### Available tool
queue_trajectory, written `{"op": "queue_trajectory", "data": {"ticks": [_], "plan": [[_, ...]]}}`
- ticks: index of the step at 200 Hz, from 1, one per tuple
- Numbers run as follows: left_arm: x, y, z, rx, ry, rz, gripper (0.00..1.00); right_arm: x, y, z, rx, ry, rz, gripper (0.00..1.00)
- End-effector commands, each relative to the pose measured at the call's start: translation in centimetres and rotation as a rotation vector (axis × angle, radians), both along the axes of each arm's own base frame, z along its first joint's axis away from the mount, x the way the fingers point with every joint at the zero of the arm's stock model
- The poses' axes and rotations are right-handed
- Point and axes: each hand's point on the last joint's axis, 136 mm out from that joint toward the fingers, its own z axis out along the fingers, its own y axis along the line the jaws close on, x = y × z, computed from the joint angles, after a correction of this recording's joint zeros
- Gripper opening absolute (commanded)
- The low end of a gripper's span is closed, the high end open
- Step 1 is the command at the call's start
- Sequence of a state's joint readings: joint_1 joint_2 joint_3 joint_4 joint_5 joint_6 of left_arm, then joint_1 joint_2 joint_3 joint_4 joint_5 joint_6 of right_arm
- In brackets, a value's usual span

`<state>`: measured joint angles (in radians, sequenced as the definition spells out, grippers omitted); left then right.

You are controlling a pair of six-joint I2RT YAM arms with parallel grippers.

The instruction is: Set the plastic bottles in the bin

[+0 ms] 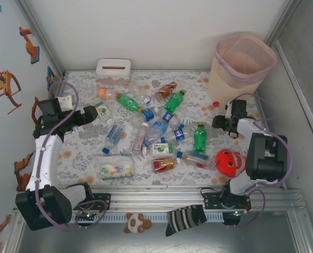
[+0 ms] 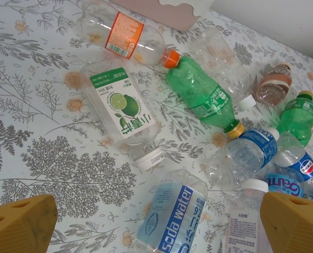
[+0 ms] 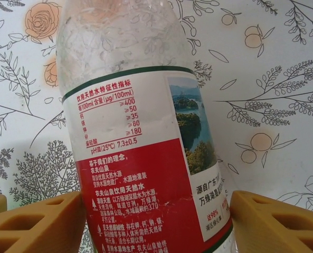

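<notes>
Red-labelled bottle [image 3: 140, 158] between open fingers of right hand [image 3: 156, 224], long axis pointing ahead

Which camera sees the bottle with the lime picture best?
The left wrist camera. The lime bottle lies flat there, whole, its label easy to see. The top camera shows it tiny, right next to the left gripper.
</notes>
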<state>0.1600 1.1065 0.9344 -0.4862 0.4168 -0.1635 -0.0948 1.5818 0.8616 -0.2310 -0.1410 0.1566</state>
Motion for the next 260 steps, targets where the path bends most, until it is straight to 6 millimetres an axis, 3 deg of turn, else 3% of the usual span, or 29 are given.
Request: {"op": "queue_trajectory", "data": {"ticks": [1, 86, 153, 207, 260], "plan": [[-0.2, 0.0, -0.3, -0.016, 0.006, -0.006, 0.98, 0.8, 0.2, 0.8, 0.003, -0.022, 0.018, 0.72], [-0.4, 0.1, 0.3, -0.013, -0.023, 0.003, 0.98, 1.1, 0.5, 1.3, 0.014, -0.035, 0.025, 0.74], [-0.5, 0.1, 0.4, -0.017, -0.026, 0.004, 0.97, 0.7, 0.5, 3.1, 0.016, -0.064, 0.016, 0.65], [-0.5, 0.1, 0.6, -0.023, -0.038, 0.007, 0.97, -0.8, 2.9, 8.0, 0.043, -0.125, 0.085, 0.62], [-0.4, 0.0, 0.7, -0.041, -0.041, 0.005, 0.97, -2.4, 6.1, 15.6, 0.11, -0.224, 0.202, 0.58]]}}
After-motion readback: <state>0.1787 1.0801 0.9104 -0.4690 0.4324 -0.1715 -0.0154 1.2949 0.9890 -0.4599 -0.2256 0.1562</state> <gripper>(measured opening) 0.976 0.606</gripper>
